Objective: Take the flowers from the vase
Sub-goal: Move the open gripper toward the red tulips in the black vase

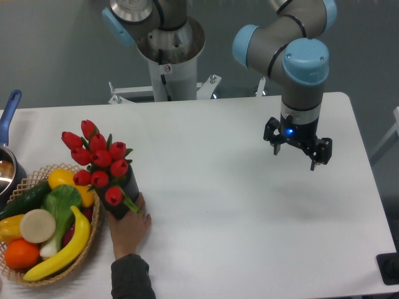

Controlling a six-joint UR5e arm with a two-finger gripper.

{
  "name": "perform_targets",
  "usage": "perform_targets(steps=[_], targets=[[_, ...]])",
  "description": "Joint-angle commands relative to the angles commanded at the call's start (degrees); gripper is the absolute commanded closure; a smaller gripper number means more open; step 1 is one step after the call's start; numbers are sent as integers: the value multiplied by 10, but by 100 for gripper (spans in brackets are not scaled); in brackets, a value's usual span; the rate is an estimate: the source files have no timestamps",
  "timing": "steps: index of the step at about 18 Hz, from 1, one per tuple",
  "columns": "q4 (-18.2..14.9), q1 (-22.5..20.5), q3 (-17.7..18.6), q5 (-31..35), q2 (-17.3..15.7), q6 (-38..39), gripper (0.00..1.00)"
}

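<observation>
A white table with rounded corners is seen from above, set against a grey floor or wall behind it. At the back edge, the arm's pale pedestal is mounted on a bracket. At the far left, a pot with a blue handle is cut off by the edge of the view. Beside it, a woven basket is piled with a banana, an orange, a cucumber, a yellow pepper and leafy greens. A small dark object is glimpsed at the lower right corner; what it is cannot be told.

Over on the left, the flowers are spotted: a tight bunch of red tulip buds, tilted up and to the left, seated in the vase. The vase is dark and leaning, touching the basket's right rim, and it is cupped from below by a person's hand in a dark sleeve.

Well apart, over the right half of the table, the gripper is held pointing downward above bare tabletop. Its two dark fingers are seen spread with clear space between them, nothing held. A blue light is lit on the wrist above them. The flowers lie far to the left of the gripper in the view and slightly nearer the camera, with open white surface between.
</observation>
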State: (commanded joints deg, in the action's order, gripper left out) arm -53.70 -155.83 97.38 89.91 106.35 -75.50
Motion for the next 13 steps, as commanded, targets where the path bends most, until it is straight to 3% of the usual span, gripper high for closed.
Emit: perform_targets(steps=[7,13], targets=[[10,-3,26,-17,-17,1,0],[83,-18,105,-180,-77,31,0]])
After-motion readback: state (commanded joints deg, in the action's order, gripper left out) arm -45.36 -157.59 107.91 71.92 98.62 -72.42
